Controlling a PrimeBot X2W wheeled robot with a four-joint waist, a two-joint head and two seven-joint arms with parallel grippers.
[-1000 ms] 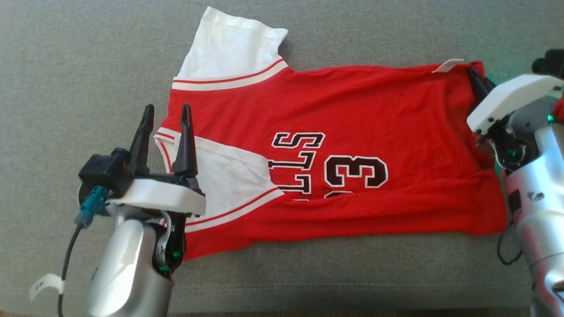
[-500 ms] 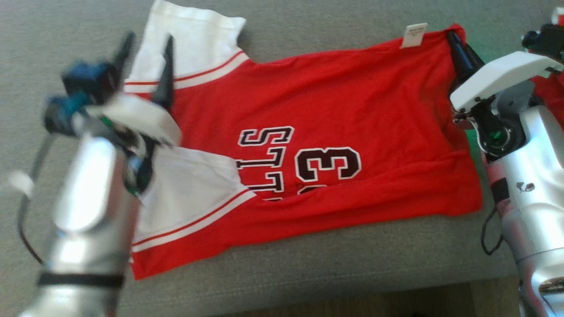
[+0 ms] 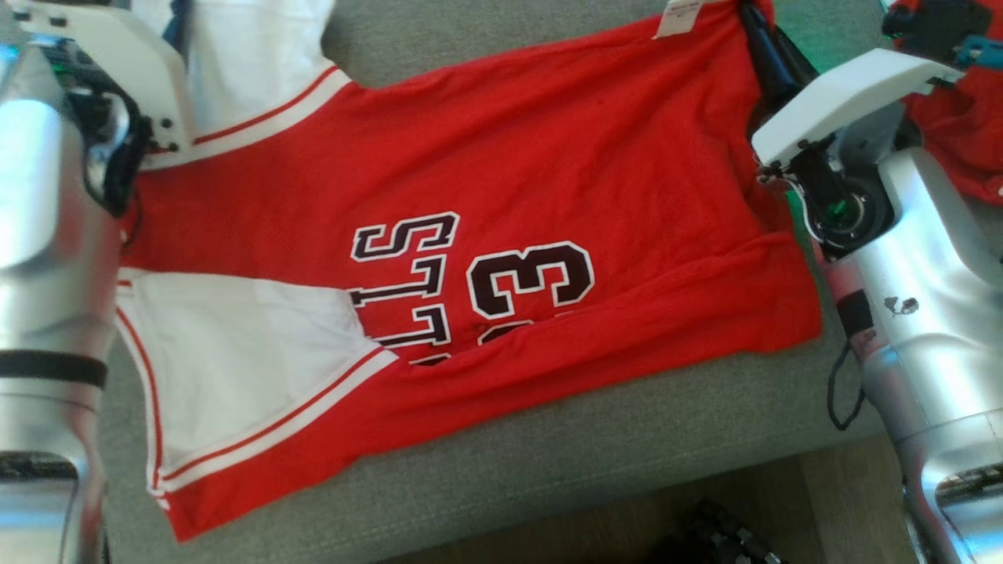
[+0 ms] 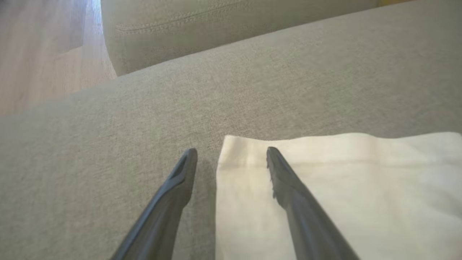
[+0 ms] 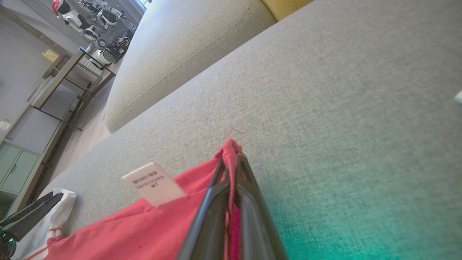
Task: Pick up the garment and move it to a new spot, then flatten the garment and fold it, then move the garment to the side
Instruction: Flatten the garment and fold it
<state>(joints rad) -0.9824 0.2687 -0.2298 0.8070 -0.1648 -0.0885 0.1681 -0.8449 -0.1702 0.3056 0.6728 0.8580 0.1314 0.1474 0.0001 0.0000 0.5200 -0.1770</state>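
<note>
Down goes the left gripper [image 4: 231,151] to the upper left, spread wide over a corner of the white sleeve [image 4: 325,187]. The right gripper [image 5: 231,160] pinches the red shirt [image 3: 548,157] at the upper right. It lies on the grey sofa [image 3: 548,462], bottom side folded; more folding looks left

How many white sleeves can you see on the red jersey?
2. The far sleeve lies by the open left gripper; the near sleeve is folded over the jersey.
</note>
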